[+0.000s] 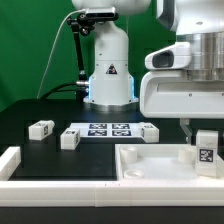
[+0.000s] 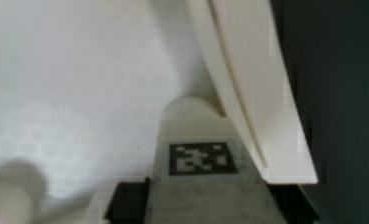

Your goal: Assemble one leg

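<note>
My gripper (image 1: pixel 201 138) is shut on a leg (image 1: pixel 206 151), a small white block with a black-and-white tag facing the camera. It holds the leg upright over the right end of the large white tray-like piece (image 1: pixel 150 172). In the wrist view the leg (image 2: pixel 202 150) sits between my two dark fingers (image 2: pixel 138 203), with its tag showing; my gripper (image 2: pixel 207 206) hangs over the tray's pale floor (image 2: pixel 92 80), next to the tray's raised rim (image 2: pixel 252 90). Whether the leg touches the tray cannot be told.
Three more legs lie on the black table: one (image 1: pixel 41 128) on the exterior view's left, one (image 1: pixel 69 139) beside the marker board (image 1: pixel 108 130), one (image 1: pixel 148 131) at its right end. A white piece (image 1: pixel 9 160) sits at the front left. The robot base (image 1: pixel 108 70) stands behind.
</note>
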Action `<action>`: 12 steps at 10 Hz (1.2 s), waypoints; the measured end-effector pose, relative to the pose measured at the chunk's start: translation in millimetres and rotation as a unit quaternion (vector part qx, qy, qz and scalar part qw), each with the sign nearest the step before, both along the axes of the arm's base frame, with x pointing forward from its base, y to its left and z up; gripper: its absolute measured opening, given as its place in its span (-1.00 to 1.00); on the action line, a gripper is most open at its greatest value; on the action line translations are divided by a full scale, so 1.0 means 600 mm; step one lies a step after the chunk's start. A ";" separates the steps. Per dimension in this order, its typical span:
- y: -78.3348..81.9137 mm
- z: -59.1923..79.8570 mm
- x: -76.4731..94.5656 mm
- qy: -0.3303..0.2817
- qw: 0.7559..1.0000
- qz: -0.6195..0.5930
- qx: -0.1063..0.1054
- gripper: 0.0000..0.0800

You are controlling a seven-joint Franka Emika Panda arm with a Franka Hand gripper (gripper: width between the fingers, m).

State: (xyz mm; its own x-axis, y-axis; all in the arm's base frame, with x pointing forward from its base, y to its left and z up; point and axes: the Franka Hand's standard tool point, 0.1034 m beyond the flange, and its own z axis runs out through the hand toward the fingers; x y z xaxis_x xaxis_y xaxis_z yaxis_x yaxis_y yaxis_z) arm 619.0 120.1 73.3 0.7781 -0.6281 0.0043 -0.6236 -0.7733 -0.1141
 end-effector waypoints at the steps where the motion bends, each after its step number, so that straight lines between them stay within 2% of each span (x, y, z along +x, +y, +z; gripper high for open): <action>1: 0.000 0.000 0.001 0.003 0.998 -0.063 0.006 -0.27; 2: 0.000 0.000 0.001 0.007 0.993 -0.120 0.014 -0.27; 4: 0.002 -0.001 0.002 0.018 0.964 -0.263 0.027 -0.27; 6: 0.001 -0.001 0.003 0.024 0.947 -0.320 0.038 -0.27; 7: 0.001 -0.001 0.004 0.030 0.930 -0.363 0.046 -0.27; 10: 0.000 0.000 0.004 0.037 0.915 -0.399 0.054 -0.27; 11: 0.000 0.000 0.004 0.036 0.919 -0.389 0.053 -0.08; 12: 0.000 0.000 0.004 0.033 0.928 -0.369 0.051 0.38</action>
